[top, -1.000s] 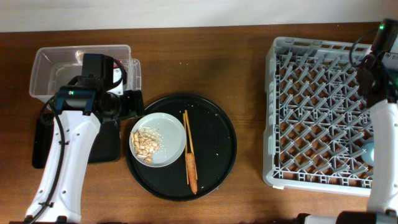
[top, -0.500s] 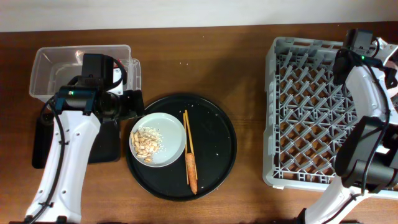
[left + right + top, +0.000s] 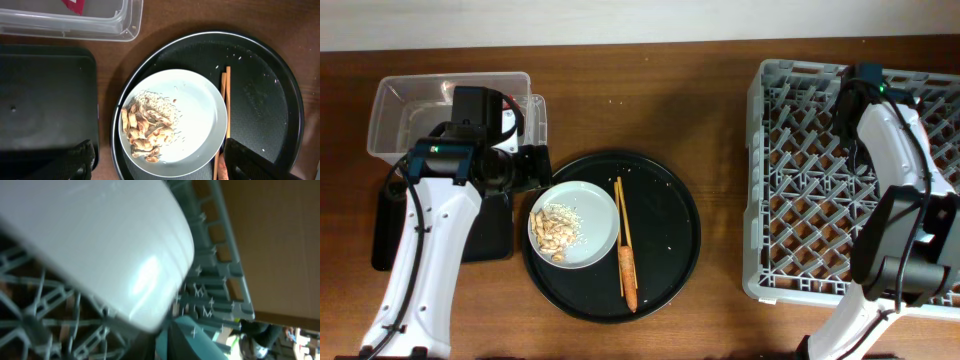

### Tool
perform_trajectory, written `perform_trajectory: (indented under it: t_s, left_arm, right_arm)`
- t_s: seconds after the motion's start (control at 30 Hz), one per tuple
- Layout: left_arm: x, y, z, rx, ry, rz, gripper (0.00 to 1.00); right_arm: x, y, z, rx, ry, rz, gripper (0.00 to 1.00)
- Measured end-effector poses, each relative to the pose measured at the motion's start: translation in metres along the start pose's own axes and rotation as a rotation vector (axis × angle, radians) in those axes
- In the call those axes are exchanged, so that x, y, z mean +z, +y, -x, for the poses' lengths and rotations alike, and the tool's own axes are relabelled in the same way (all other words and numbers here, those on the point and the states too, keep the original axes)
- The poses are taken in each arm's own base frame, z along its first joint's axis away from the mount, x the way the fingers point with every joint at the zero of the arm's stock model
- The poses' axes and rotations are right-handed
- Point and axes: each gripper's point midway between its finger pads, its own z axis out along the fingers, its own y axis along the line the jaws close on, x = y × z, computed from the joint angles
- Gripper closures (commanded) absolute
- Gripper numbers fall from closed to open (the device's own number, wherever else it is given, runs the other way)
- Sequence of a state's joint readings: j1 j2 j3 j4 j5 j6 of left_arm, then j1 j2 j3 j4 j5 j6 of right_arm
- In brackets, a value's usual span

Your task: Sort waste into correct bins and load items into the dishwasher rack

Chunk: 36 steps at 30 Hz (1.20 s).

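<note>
Left gripper [image 3: 159,152] hangs just off the far left edge of the plate [image 3: 195,115], fingers [image 3: 82,159] spread wide and empty; it sits left of centre on the round black tray [image 3: 670,200], food scraps [image 3: 146,131] heaped on its left side. I'd pinch the left rim, clear of the chopsticks [image 3: 227,95] at its right edge, carry it level to the black rectangular tray [image 3: 45,100], then tip slowly. Right gripper [image 3: 860,85] is over the far edge of the rack [image 3: 800,200] by the white bowl [image 3: 100,245]; its fingers are nearly clenched.

White links [image 3: 445,215], black joints [image 3: 470,105], black cables [image 3: 413,250], green lights [image 3: 433,148].
</note>
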<state>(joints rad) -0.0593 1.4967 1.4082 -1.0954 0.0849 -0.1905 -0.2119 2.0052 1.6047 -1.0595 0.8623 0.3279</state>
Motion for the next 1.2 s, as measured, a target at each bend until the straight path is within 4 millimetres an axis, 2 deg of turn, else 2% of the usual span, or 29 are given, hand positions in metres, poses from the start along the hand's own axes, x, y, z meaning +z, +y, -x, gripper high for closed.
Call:
perform_trajectory:
  t_s: [0.03,0.1,0.13,0.17,0.2,0.23,0.27,0.3,0.33,0.37,0.43,0.47,0.5,0.53,0.57,0.6,0.67,0.7,0.73,0.77,0.8,0.87,0.9,1.0,1.1,1.2]
  left_arm:
    - [0.0,0.0,0.0,0.0,0.0,0.0,0.18]
    - [0.0,0.0,0.0,0.0,0.0,0.0,0.18]
    - [0.0,0.0,0.0,0.0,0.0,0.0,0.18]
    - [0.0,0.0,0.0,0.0,0.001,0.0,0.17]
    - [0.0,0.0,0.0,0.0,0.001,0.0,0.17]
    - [0.0,0.0,0.0,0.0,0.002,0.0,0.17]
    - [0.0,0.0,-0.001,0.0,0.004,0.001,0.16]
    - [0.0,0.0,-0.003,-0.001,0.01,0.002,0.13]
    - [0.0,0.001,-0.004,-0.002,0.018,0.003,0.13]
    - [0.0,0.002,-0.008,-0.002,0.032,0.006,0.13]
    - [0.0,0.003,-0.015,-0.005,0.06,0.011,0.13]
    - [-0.001,0.003,-0.017,-0.006,0.069,0.014,0.13]
    - [-0.001,0.005,-0.018,-0.006,0.072,0.022,0.06]
    - [-0.001,0.008,-0.02,-0.006,0.082,0.039,0.06]
    - [-0.001,0.01,-0.022,-0.004,0.086,0.05,0.06]
    - [-0.001,0.011,-0.022,-0.006,0.088,0.059,0.06]
    - [-0.001,0.013,-0.022,-0.006,0.088,0.067,0.05]
    - [-0.001,0.014,-0.023,-0.006,0.089,0.07,0.05]
    - [-0.002,0.015,-0.022,-0.01,0.088,0.075,0.06]
    - [-0.002,0.018,-0.022,-0.015,0.087,0.079,0.06]
    - [-0.002,0.017,-0.022,-0.017,0.088,0.074,0.06]
    - [-0.002,0.01,-0.026,-0.018,0.108,0.037,0.06]
    - [-0.001,0.005,-0.029,-0.011,0.118,0.021,0.06]
    - [0.015,-0.018,-0.055,0.038,0.187,-0.011,0.06]
    - [0.043,-0.051,-0.108,0.111,0.307,-0.028,0.06]
    - [0.057,-0.069,-0.131,0.11,0.329,-0.031,0.11]
  right_arm:
    - [0.0,0.002,-0.006,-0.013,0.023,0.014,0.72]
    - [-0.007,0.003,-0.014,-0.004,0.052,0.068,0.36]
    - [-0.013,0.0,-0.012,0.016,0.044,0.092,0.25]
    - [-0.02,-0.004,-0.013,0.034,0.04,0.118,0.18]
    - [-0.033,-0.013,-0.012,0.055,0.025,0.155,0.15]
    - [-0.056,-0.028,-0.01,0.112,-0.012,0.225,0.15]
    - [-0.074,-0.035,-0.011,0.138,-0.031,0.311,0.15]
    - [-0.105,-0.039,-0.015,0.145,-0.066,0.465,0.15]
    - [-0.122,-0.037,-0.018,0.134,-0.08,0.568,0.15]
    - [-0.142,-0.029,-0.026,0.094,-0.078,0.689,0.15]
    - [-0.187,0.004,-0.058,-0.062,-0.028,0.915,0.14]
    - [-0.2,0.014,-0.068,-0.115,-0.021,0.954,0.14]
    - [-0.214,0.024,-0.082,-0.186,-0.006,0.988,0.13]
    - [-0.243,0.046,-0.102,-0.298,-0.019,1.051,0.13]
    - [-0.255,0.056,-0.112,-0.351,-0.029,1.07,0.13]
    - [-0.271,0.076,-0.139,-0.453,-0.017,1.096,0.13]
    - [-0.286,0.105,-0.174,-0.56,-0.012,1.117,0.13]
    - [-0.288,0.116,-0.188,-0.591,-0.008,1.119,0.13]
    - [-0.289,0.133,-0.218,-0.65,0.02,1.118,0.13]
    - [-0.287,0.142,-0.237,-0.68,0.039,1.113,0.13]
    - [-0.287,0.155,-0.251,-0.68,0.039,1.123,0.13]
    - [-0.285,0.16,-0.265,-0.693,0.053,1.117,0.13]
    - [-0.286,0.162,-0.263,-0.672,0.056,1.121,0.13]
    - [-0.28,0.16,-0.257,-0.639,0.072,1.113,0.13]
    - [-0.25,0.148,-0.229,-0.522,0.138,1.06,0.12]
    - [-0.224,0.133,-0.211,-0.45,0.189,1.02,0.12]
